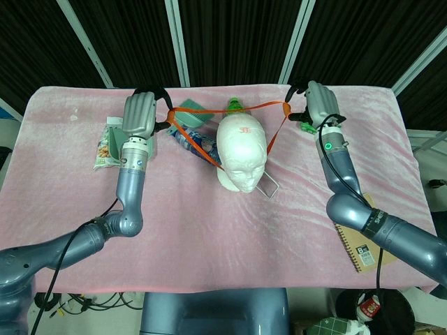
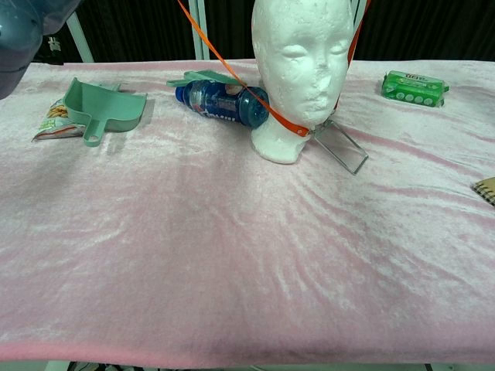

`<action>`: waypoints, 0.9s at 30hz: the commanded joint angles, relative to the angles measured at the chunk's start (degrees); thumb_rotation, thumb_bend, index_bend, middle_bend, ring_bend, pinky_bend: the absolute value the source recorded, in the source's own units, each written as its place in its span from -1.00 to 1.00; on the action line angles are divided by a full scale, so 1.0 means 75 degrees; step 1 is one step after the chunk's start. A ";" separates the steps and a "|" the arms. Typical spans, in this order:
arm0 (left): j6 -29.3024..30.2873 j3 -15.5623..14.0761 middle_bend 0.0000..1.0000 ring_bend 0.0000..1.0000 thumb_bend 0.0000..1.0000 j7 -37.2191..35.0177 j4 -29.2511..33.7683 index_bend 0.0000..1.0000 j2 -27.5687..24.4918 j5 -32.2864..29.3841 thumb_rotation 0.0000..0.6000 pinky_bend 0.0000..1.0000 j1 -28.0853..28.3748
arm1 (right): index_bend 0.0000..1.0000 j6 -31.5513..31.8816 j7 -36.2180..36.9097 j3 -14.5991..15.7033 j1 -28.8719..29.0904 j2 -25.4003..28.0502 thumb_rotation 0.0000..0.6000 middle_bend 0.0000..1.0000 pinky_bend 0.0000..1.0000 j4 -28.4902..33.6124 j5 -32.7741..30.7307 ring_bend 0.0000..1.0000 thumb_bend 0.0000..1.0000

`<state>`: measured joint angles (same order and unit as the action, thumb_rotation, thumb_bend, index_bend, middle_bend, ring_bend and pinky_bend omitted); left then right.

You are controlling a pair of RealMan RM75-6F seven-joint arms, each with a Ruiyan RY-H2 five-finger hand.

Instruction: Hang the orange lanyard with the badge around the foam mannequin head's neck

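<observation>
The white foam mannequin head (image 1: 242,152) (image 2: 298,69) stands upright mid-table. An orange lanyard (image 1: 255,107) (image 2: 232,76) runs as a loop behind and above its crown, with both strands passing down its sides to the neck front. The clear badge holder (image 2: 341,147) (image 1: 267,185) leans against the neck base on the cloth. My left hand (image 1: 140,114) grips the lanyard's left end, raised at the back left of the head. My right hand (image 1: 312,102) holds the right end at the back right. Neither hand shows in the chest view.
A blue bottle (image 2: 222,102) lies left of the head, with a teal brush (image 1: 187,115) behind it. A green dustpan (image 2: 103,110) and snack packet (image 1: 105,149) sit at the left. A green gum pack (image 2: 414,86) lies right, a notebook (image 1: 360,246) near the right edge.
</observation>
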<state>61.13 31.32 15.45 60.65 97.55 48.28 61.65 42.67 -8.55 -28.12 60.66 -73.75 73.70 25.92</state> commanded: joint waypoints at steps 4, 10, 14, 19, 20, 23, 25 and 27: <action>-0.0325 -0.0393 -0.19 -0.53 -0.16 -0.0296 -0.1491 0.14 0.0785 0.0364 1.00 -0.47 0.0353 | 0.64 -0.0550 -0.0242 0.0343 0.0490 -0.0766 1.00 -0.46 -0.42 -0.1258 -0.0294 -0.35 0.04; -0.0578 -0.0598 -0.20 -0.54 -0.23 -0.0684 -0.2693 0.07 0.1562 0.0531 1.00 -0.47 0.0516 | 0.64 -0.0930 -0.0419 0.0627 0.0688 -0.1341 1.00 -0.46 -0.43 -0.2212 -0.0538 -0.35 0.04; -0.0823 -0.0683 -0.30 -0.65 -0.41 -0.0865 -0.3328 -0.05 0.1977 0.0595 1.00 -0.52 0.0610 | 0.50 -0.1173 -0.0463 0.0747 0.0749 -0.1580 1.00 -0.49 -0.47 -0.2620 -0.0570 -0.37 -0.15; -0.1196 -0.0555 -0.75 -1.00 -0.95 -0.0548 -0.3813 -0.63 0.2277 0.0327 1.00 -0.95 0.0733 | -0.47 -0.1577 -0.0382 0.0787 0.0747 -0.1568 1.00 -0.73 -0.60 -0.2693 -0.0467 -0.52 -0.68; -0.1174 -0.0483 -0.80 -1.00 -0.98 -0.0557 -0.3810 -0.67 0.2289 0.0287 1.00 -0.99 0.0759 | -0.60 -0.1659 -0.0349 0.0777 0.0742 -0.1519 1.00 -0.76 -0.61 -0.2656 -0.0432 -0.53 -0.75; -0.0982 -0.0343 -0.86 -1.00 -1.00 -0.0690 -0.3707 -0.70 0.2226 0.0318 1.00 -1.00 0.0789 | -0.80 -0.1662 -0.0235 0.0716 0.0703 -0.1363 1.00 -0.80 -0.61 -0.2504 -0.0231 -0.54 -0.90; -0.0928 -0.0257 -0.86 -1.00 -1.00 -0.0754 -0.3535 -0.70 0.2114 0.0311 1.00 -1.00 0.0764 | -0.85 -0.1578 -0.0129 0.0659 0.0644 -0.1256 1.00 -0.81 -0.63 -0.2372 -0.0089 -0.56 -0.96; -0.0812 -0.0168 -0.86 -1.00 -1.00 -0.0767 -0.3288 -0.70 0.1942 0.0309 1.00 -1.00 0.0715 | -0.88 -0.1562 0.0055 0.0562 0.0542 -0.1103 1.00 -0.83 -0.65 -0.2175 0.0006 -0.58 -0.99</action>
<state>54.10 29.21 10.04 34.25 113.41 50.63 67.29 30.69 -9.22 -23.24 65.40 -83.00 56.26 25.26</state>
